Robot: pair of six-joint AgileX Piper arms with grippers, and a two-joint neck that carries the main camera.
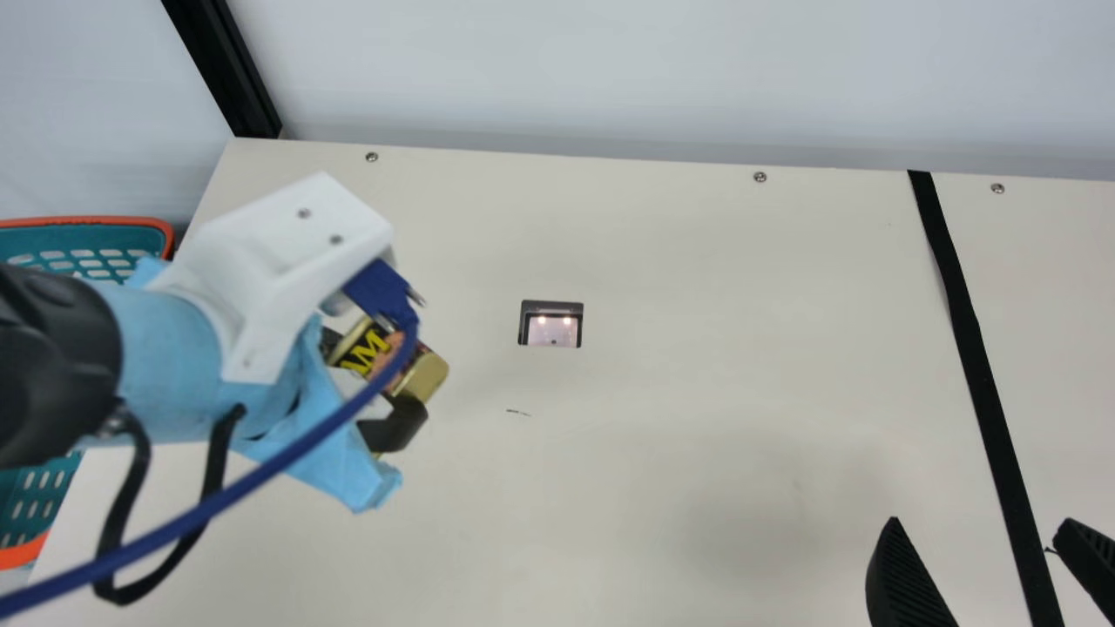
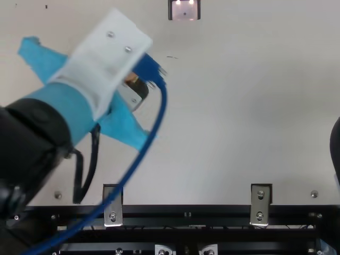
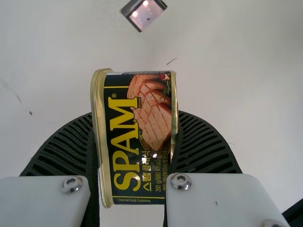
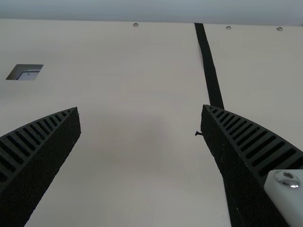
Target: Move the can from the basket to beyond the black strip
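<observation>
Two fingers of the left gripper clasped the can by its ends over the table, nearer the basket than the black strip. Stiff, probably slick and fairly heavy, it suited that end-to-end hold; the right gripper gaped empty.

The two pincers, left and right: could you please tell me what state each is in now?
Left pincer: closed on the can.
Right pincer: open, nothing between its fingers.
</observation>
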